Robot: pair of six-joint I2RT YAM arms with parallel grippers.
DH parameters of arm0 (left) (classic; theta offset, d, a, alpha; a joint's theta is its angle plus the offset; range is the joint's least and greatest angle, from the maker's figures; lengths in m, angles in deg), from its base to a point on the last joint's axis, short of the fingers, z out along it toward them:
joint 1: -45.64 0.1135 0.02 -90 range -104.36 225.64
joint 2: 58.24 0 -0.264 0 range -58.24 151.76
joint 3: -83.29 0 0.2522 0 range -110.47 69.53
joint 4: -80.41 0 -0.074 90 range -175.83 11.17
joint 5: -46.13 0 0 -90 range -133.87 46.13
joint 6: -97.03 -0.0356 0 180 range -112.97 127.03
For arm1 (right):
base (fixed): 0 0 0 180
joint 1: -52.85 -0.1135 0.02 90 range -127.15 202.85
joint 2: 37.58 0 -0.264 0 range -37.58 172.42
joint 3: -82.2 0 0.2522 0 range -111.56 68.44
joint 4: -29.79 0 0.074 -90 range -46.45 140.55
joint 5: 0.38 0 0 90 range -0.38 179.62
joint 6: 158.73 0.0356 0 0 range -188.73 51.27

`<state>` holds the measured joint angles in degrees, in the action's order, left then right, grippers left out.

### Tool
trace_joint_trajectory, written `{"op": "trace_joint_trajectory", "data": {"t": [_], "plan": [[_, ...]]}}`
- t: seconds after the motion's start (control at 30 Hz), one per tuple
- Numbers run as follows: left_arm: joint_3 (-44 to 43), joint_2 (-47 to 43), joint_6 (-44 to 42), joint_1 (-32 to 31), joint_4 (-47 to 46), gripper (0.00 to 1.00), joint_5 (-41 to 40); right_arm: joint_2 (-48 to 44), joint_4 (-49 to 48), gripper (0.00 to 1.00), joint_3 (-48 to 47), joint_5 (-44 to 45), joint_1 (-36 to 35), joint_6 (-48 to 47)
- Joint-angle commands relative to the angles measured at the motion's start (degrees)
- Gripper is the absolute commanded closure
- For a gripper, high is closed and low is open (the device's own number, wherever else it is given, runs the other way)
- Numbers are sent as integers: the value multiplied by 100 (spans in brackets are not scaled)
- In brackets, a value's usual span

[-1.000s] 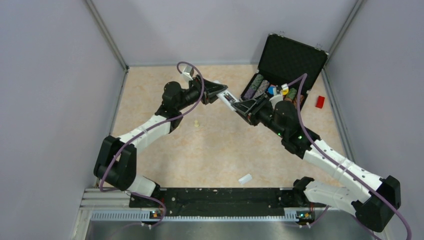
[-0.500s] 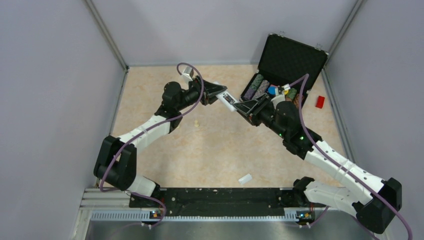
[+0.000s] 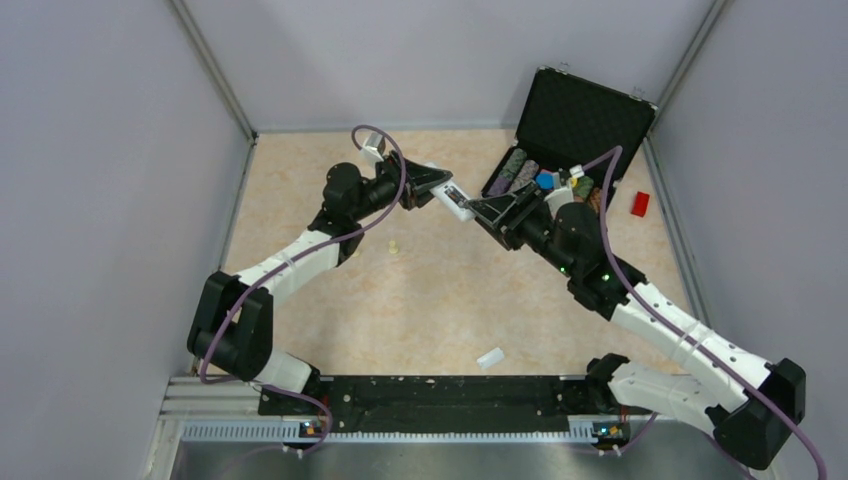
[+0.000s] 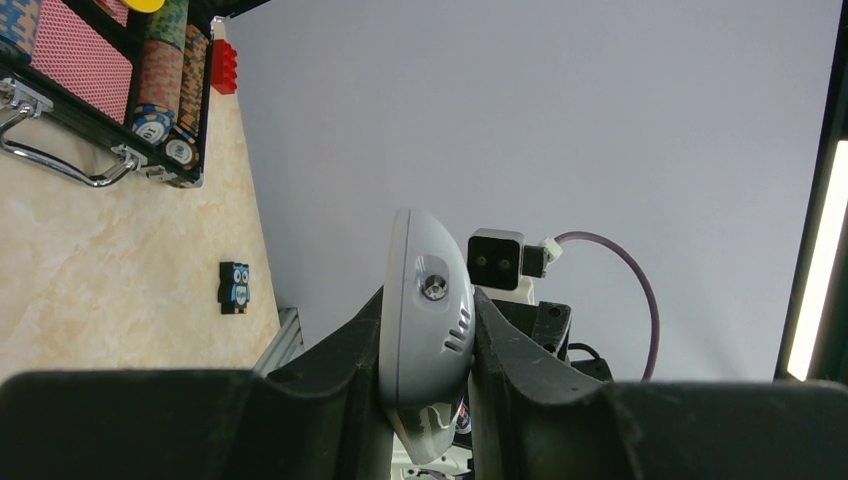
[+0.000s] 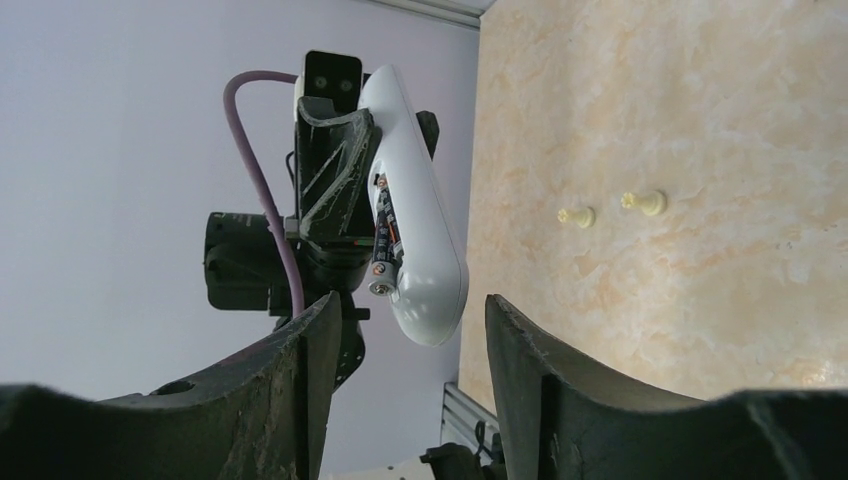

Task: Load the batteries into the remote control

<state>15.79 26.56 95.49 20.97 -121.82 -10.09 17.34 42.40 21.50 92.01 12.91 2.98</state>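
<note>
We count one remote control (image 5: 425,250), white and slim, held up off the table (image 3: 420,300) at the far middle of the workspace, between the two arms. Its back faces the right wrist camera and the battery bay is uncovered. In that bay we can make out the batteries (image 5: 381,265) as dark cylinders: one shows plainly, its bright metal end towards the remote's free end, while a second dark shape sits further up the bay and we cannot tell it for certain. The left gripper (image 4: 427,300) pinches the remote through its thickness, one finger pressed against its back and one against its front. The right gripper (image 5: 410,300) is spread, its two fingers flanking the remote's free end with a gap on either side, touching nothing. On the table beyond we count two small cream pegs (image 5: 577,215), lying near each other, and one loose white cover piece (image 3: 490,357) near the arm bases, well apart from the remote. At the far right stands one open black case (image 3: 580,110) holding rows of chips that we cannot count. Beside it lies one red block (image 3: 640,203). The left wrist view also shows one small dark owl figure (image 4: 234,287) near the wall.
</note>
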Motion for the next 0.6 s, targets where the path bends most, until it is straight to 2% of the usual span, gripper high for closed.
{"op": "trace_joint_trajectory", "data": {"t": [0.0,0.5,0.57], "plan": [[10,-145,39,23,-386,100,62,140,-315,47,-176,-131,76,-122],[56,-287,-239,23,-128,100,83,461,-604,57,-71,-213,76,59],[56,-309,-251,28,-155,100,87,506,-600,61,-46,-207,74,107]]}}
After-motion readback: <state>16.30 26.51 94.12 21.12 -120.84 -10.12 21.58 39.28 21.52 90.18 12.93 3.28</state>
